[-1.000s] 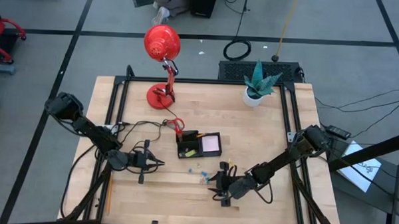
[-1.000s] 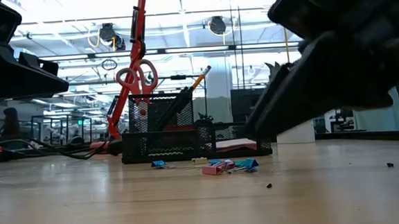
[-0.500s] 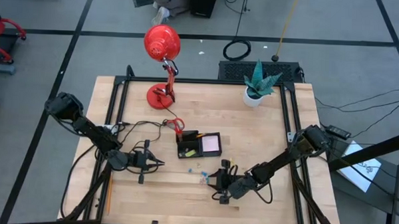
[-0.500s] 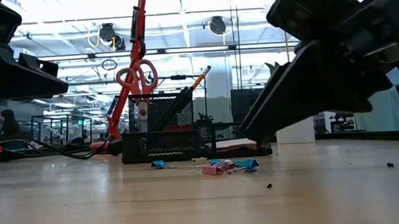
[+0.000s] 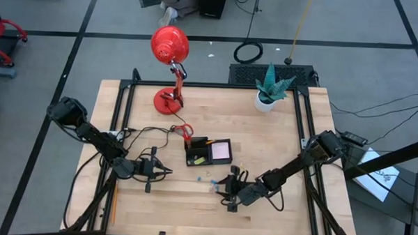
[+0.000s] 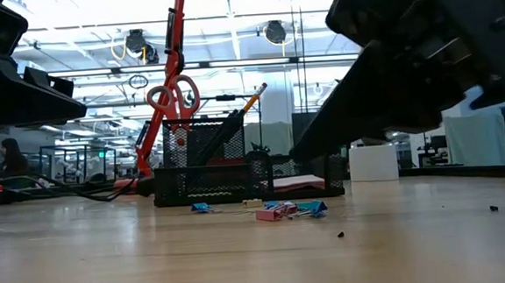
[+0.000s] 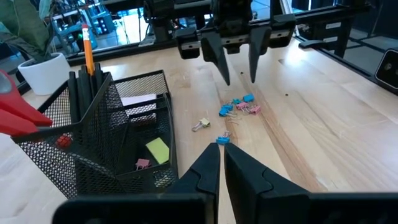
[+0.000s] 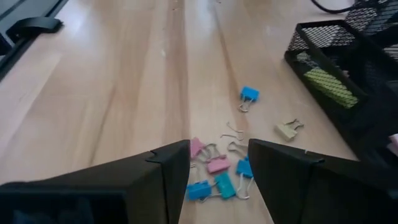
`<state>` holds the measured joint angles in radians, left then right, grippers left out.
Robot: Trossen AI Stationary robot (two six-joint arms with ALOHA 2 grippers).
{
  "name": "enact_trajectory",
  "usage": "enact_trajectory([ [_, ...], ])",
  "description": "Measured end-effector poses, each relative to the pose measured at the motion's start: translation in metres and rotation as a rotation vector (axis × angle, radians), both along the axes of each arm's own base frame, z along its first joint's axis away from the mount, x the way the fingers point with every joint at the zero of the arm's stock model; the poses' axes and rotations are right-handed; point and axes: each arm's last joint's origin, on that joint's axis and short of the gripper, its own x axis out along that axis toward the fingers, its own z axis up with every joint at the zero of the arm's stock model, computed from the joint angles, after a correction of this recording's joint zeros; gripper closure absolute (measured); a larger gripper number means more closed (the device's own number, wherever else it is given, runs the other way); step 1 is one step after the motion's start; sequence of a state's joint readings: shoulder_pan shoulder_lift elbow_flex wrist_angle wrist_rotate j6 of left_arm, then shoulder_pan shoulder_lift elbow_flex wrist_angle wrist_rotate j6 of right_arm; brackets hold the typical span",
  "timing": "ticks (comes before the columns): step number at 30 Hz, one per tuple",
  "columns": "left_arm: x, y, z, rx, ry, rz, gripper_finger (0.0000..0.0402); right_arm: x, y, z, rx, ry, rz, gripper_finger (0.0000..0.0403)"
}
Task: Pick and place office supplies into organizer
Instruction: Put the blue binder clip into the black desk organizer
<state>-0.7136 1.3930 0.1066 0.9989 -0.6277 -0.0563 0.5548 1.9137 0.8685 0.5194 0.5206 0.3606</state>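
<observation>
Above the binder clips [image 8: 217,171] hangs the open right hand [image 8: 217,163].

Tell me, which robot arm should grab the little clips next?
Probably the right one. The right gripper hangs open just above the clips, while the left gripper sits shut, farther off, beside the organizer.

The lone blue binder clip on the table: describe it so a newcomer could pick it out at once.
Start at the black mesh organizer near the middle of the wooden table. On the bare wood just in front of it lie scattered binder clips; the lone blue binder clip sits by itself between the organizer and the pink-and-blue clip cluster. Unlike the cream clip nearby, it is bright blue and touches nothing else.
</observation>
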Motion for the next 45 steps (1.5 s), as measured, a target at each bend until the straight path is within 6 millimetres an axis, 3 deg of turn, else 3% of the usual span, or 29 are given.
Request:
enact_trajectory([
  [15,0.0,0.0,-0.001,-0.001,0.006,0.002,0.0371,-0.005,-0.001,-0.008,0.008,0.097,0.02,0.0245],
  [28,-0.001,0.001,-0.003,0.011,0.024,0.003,0.0371,0.002,0.004,-0.036,0.03,0.063,0.052,0.0245],
  [45,-0.001,0.0,-0.003,-0.006,0.026,0.007,0.0371,0.0,0.004,-0.041,0.057,0.088,0.027,0.0245],
])
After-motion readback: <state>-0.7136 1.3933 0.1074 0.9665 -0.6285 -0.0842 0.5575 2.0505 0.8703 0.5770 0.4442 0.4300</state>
